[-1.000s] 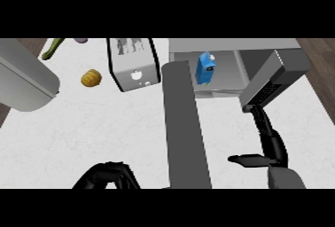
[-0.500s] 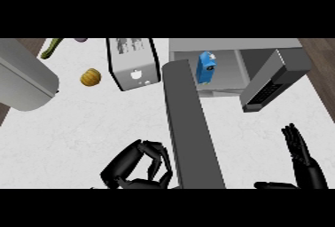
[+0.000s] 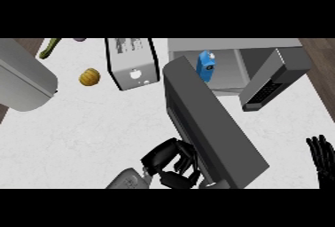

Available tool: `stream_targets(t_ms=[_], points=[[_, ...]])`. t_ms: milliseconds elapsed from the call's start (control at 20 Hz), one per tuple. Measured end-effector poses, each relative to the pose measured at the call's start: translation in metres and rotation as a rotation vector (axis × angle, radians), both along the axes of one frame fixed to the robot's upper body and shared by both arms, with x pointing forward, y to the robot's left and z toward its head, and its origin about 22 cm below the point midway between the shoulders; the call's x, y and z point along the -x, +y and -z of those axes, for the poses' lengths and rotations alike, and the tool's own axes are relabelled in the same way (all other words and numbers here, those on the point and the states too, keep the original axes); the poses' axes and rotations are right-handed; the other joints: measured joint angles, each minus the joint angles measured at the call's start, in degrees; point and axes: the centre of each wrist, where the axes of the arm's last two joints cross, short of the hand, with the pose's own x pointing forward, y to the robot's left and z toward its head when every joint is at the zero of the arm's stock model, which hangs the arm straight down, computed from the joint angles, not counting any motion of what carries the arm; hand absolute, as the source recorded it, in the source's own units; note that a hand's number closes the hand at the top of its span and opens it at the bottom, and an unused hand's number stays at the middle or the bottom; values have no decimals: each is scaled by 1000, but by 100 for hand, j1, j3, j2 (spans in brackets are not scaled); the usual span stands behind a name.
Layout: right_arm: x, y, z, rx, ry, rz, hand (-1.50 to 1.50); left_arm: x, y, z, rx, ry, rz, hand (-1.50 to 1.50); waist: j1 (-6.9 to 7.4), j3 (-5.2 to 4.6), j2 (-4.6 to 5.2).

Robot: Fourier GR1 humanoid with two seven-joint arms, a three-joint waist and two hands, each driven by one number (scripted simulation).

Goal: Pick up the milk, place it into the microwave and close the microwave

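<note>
Left hand (image 3: 171, 162) has come up from the lower edge of the head view. Its black fingers are curled and bunched against the near face of the microwave door (image 3: 216, 128), low down by the door's free end. They press on it rather than wrap round it, as far as I can see, and they hold nothing.

Half a second ago the door ran straight up the view; now it slants, its near end swung in toward the microwave (image 3: 229, 44). I take that as the closing push under way, though the door is not yet shut.

Right hand (image 3: 321, 153) has drawn off from the microwave's front to the right edge of the view. It rests there with its fingers straight and upward, empty.

The milk (image 3: 205, 65) is already in place, so only the door remains. It is a small blue carton with a pale mark on its front, standing upright inside the microwave's cavity, just behind the door's far end and untouched. Over on the white desk (image 3: 98, 124), a toaster (image 3: 134, 62) stands to the left.
</note>
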Motion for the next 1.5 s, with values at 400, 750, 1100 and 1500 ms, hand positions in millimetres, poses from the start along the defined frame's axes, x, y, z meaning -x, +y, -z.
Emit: stream_targets(t_ms=[400,750,1100,1500], points=[[-9,-10,-39,-15,-76,-73,-150,11,-30,16,-38,-11,-49,150,-275,-10,43],[-21,-8,-68,-2,-139,-146,-150,6,-43,7,-35,-39,-184,150,-574,-24,98],[-28,-7,-90,-2,-160,-222,-150,-7,-49,-13,119,-84,-319,150,-830,-50,178],[-36,-6,-111,0,-165,-300,-150,-33,-54,-37,249,-81,-424,150,-1135,-50,274]])
